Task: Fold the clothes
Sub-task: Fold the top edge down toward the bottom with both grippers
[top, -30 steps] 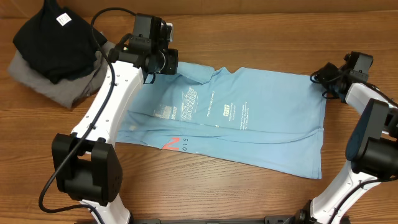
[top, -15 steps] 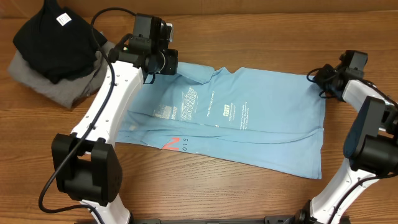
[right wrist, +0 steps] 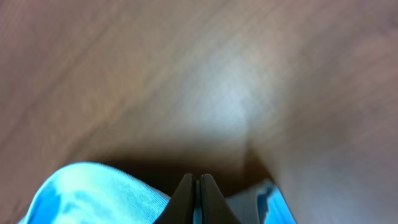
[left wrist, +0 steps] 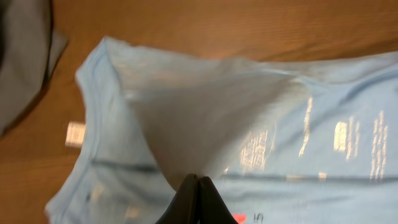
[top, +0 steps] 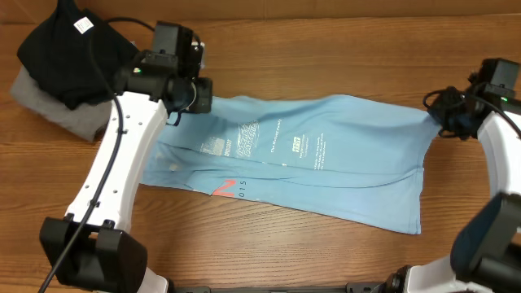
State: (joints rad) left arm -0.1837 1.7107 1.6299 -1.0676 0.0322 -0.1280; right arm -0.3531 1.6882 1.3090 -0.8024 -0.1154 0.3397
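Note:
The clothes, a light sky-blue T-shirt (top: pixel 326 163) with white and dark lettering, lie stretched across the wooden table. My left gripper (top: pixel 186 107) is shut on its upper left part. In the left wrist view the jaws (left wrist: pixel 198 182) pinch a fold of the fabric (left wrist: pixel 205 118), which rises to them like a tent. The white neck tag (left wrist: pixel 74 134) shows at the left. My right gripper (top: pixel 440 116) is shut on the shirt's upper right corner. In the right wrist view a strip of blue cloth (right wrist: pixel 93 193) sits between the shut jaws (right wrist: pixel 199 182).
A black folded garment (top: pixel 73 53) with a white tag lies on a grey folded garment (top: pixel 53 114) at the back left, close to my left arm. Bare wooden table (top: pixel 326 57) surrounds the shirt.
The right gripper has shut on the shirt's corner and moved right. The left gripper moved left with its fold. The shirt's top edge is pulled out wider and straighter.

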